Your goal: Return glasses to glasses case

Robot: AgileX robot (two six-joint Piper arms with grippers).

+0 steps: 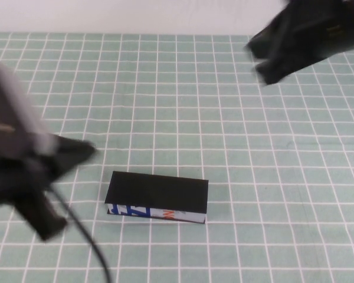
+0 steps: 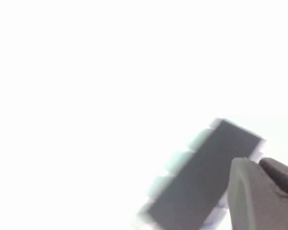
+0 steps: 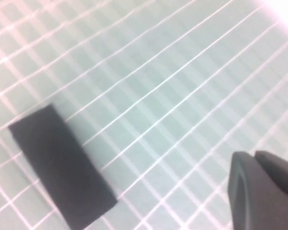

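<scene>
Right gripper (image 1: 265,62): we see it raised at upper right, jaws pressed together, empty.
Left gripper (image 1: 65,177): at left edge; its jaws are shut on nothing.
Glasses case (image 1: 157,197): lid down, lower centre on the gridded mat (image 1: 253,177).

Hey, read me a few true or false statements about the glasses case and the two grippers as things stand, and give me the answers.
1. The glasses case has its lid shut. True.
2. The glasses lie on the mat beside the case. False: no glasses show anywhere in the pictures.
3. The right gripper is clamped on the case. False: it is shut on nothing, raised over the far right of the mat, well clear of the case.
4. The left gripper is to the left of the case and does not touch it. True.
5. The case's white printed side faces the far wall. False: it faces the robot.
</scene>
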